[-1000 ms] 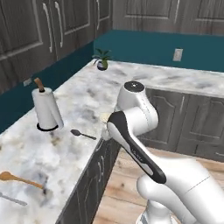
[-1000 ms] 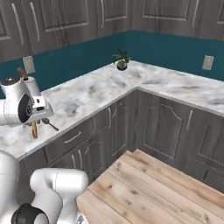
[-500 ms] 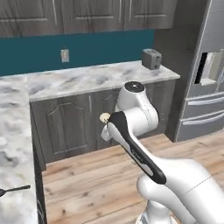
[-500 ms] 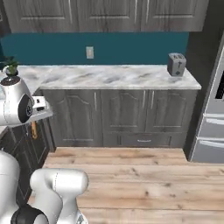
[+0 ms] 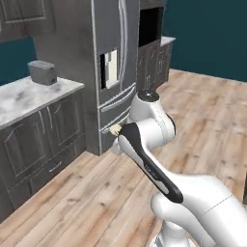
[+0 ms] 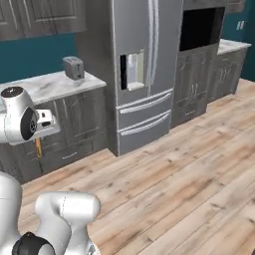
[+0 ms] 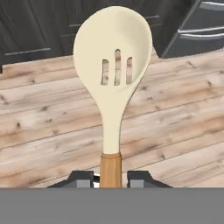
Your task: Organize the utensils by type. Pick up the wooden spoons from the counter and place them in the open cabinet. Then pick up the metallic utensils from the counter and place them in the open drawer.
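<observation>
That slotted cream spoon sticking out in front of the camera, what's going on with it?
The white robot arm is carrying it. Its two dark fingers are shut on the tan handle of the wooden spoon with the pale cream slotted bowl, which hangs over the plank wood floor. In the base views the robot faces a tall grey fridge beside a marble counter with a grey toaster. The spoon isn't put away yet.

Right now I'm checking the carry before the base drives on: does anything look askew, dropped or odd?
Nothing stands out. The gripper is closed on the tan handle of the wooden spoon, whose cream slotted bowl points straight out over the wood floor. The spoon sits centred between the fingers, not tilted. The toaster stands upright on the counter.
</observation>
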